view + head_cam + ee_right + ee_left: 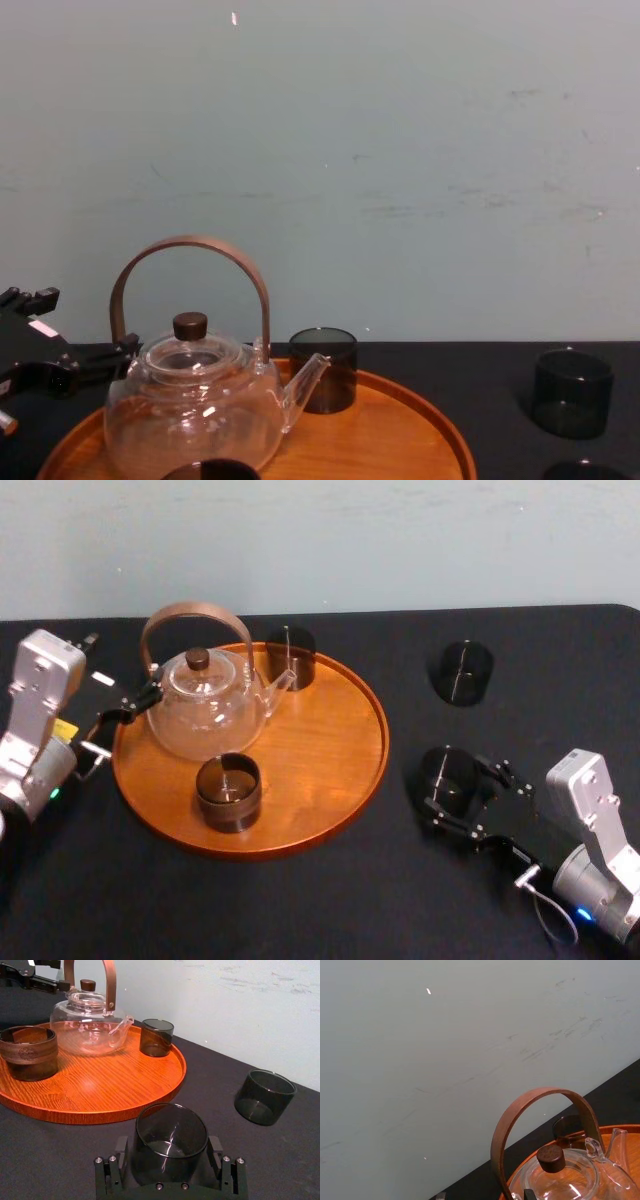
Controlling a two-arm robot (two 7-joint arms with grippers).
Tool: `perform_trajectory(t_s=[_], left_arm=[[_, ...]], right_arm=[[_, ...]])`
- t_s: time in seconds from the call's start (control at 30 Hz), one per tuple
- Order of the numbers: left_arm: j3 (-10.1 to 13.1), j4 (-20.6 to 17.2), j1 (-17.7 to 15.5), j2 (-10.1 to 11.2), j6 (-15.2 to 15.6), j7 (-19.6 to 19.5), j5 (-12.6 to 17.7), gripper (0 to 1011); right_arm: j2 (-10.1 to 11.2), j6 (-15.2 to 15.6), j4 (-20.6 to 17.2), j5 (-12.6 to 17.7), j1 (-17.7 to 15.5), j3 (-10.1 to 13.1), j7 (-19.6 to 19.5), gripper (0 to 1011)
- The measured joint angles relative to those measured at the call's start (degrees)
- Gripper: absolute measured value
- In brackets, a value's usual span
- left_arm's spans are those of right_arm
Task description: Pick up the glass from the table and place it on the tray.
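1. Glass (447, 773) — it stands on the worktop (330, 900) just right of the tray (322, 748), between the fingers of the right gripper (169, 1152). They are apart, one nearer the wall than the other. Closing off-centre could shove or tip it.
2. The wall looks smooth and round, so a weak squeeze may let it slip on the lift.
3. Carried low, its base could catch the tray's raised rim.
4. The tray already holds a teapot (203, 708), a banded cup (229, 792) and a dark cup (290, 657) — setting down outside the bare right part risks a knock.
5. The left gripper (140, 702) sits by the teapot's handle at the tray's left rim, so a jolted tray could bump it.
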Motion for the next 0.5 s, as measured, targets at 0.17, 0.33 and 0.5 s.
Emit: perform_trajectory(t_s=[0.17,0.33,0.5], left_arm=[[0.00,0.00,0.00,0.00,0.00,0.00,0.00,1009],[0.00,0.00,0.00,0.00,0.00,0.00,0.00,1010],[0.00,0.00,0.00,0.00,0.00,0.00,0.00,1009]], right_arm=[[-0.63,0.04,0.36,-0.28,-0.13,0.59,0.66,1002],[-1.25,0.17,0.67,-0.68,-0.22,1.11,1.18,1002],[-1.97,0.40,1.38,-0.97,-0.02,1.51,1.68,1002]])
